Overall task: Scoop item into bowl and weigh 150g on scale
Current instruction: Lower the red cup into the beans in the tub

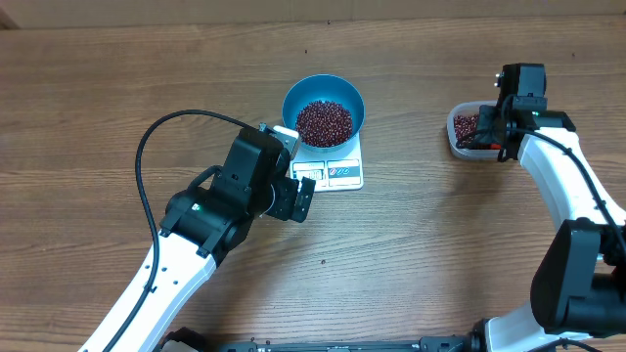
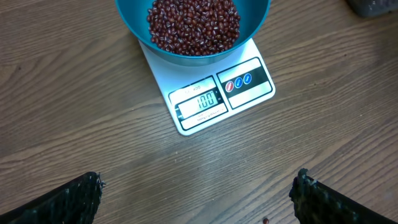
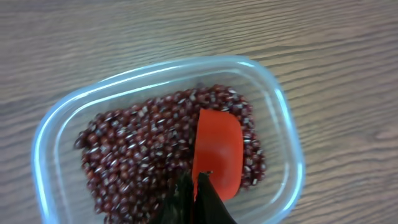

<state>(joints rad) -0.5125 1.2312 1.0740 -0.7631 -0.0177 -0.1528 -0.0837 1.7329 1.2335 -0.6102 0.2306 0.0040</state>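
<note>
Sitting on small white square kitchen scale: round deep bright blue bowl, heap of small dark red-brown beans inside. Clear rounded-rectangular plastic tub well right of scale, more beans in shallow layer, red plastic scoop resting on them. Right gripper clamped on scoop's near end. Left gripper just in front of scale, jaws wide, holding nothing.

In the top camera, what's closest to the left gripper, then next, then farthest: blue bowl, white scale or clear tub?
1. White scale, just in front of it.
2. Blue bowl, sitting on the scale's far end.
3. Clear tub, far off on the right side.
</note>
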